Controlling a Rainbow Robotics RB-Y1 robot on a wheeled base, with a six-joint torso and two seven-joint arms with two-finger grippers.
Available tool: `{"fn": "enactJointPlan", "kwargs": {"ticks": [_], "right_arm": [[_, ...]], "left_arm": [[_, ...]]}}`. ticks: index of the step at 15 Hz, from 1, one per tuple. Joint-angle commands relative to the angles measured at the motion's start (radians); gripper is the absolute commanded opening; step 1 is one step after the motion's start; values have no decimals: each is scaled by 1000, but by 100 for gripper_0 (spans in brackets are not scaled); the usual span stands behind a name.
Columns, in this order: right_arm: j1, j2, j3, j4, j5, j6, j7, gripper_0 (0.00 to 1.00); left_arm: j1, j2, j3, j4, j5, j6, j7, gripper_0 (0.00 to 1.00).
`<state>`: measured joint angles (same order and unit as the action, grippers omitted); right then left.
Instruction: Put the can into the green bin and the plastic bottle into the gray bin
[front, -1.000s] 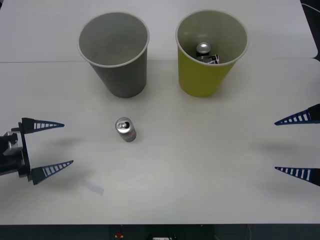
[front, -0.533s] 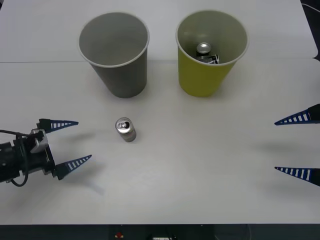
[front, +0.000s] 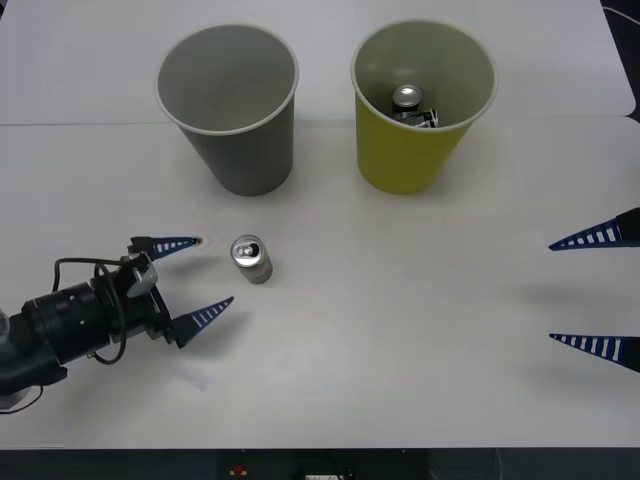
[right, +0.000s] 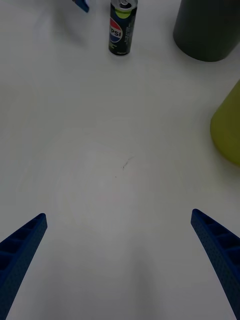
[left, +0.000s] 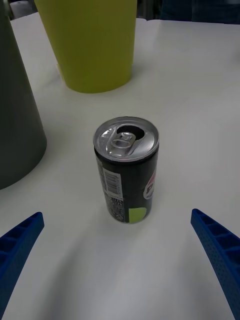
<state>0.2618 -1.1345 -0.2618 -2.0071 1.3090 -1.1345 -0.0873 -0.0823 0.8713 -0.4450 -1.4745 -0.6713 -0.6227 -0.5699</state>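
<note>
A small can (front: 250, 258) (left: 126, 170) (right: 122, 27) stands upright on the white table, with a silver pull-tab top and a dark side with green patches. It sits in front of the gray bin (front: 228, 100) (left: 15, 115). My left gripper (front: 213, 271) is open just left of the can, and its blue fingers (left: 20, 245) reach toward it without touching it. The green bin (front: 420, 110) (left: 90, 45) stands to the right of the gray one. My right gripper (front: 552, 291) (right: 119, 220) is open at the table's right side, holding nothing. The plastic bottle is out of view.
Another can (front: 406, 98) lies inside the green bin with something dark beside it. The gray bin's inside looks bare. Open table stretches between the standing can and the right gripper. A table seam runs behind the bins.
My left gripper has moved forward and to the right, from the table's left edge to just beside the can, staying open. The can, the bins and the right arm have not moved.
</note>
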Motion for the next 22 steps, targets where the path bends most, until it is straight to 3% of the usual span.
{"fn": "enactJointPlan", "kwargs": {"ticks": [1, 8, 14, 15, 16, 22], "right_arm": [[0, 0, 0, 0, 0, 0, 0, 100], [0, 0, 0, 0, 0, 0, 0, 100], [0, 0, 0, 0, 0, 0, 0, 100], [0, 0, 0, 0, 0, 0, 0, 100], [0, 0, 0, 0, 0, 0, 0, 100], [0, 0, 0, 0, 0, 0, 0, 100]], "left_arm": [[-56, -48, -38, 66, -1, 0, -2, 100], [-146, -169, -72, 151, -60, 44, 4, 100], [-159, -206, -77, 151, -96, 78, 13, 97], [-159, -210, -77, 151, -102, 80, 16, 60], [-159, -215, -77, 151, -103, 80, 18, 0], [-157, -232, -77, 151, -128, 80, 22, 0]]}}
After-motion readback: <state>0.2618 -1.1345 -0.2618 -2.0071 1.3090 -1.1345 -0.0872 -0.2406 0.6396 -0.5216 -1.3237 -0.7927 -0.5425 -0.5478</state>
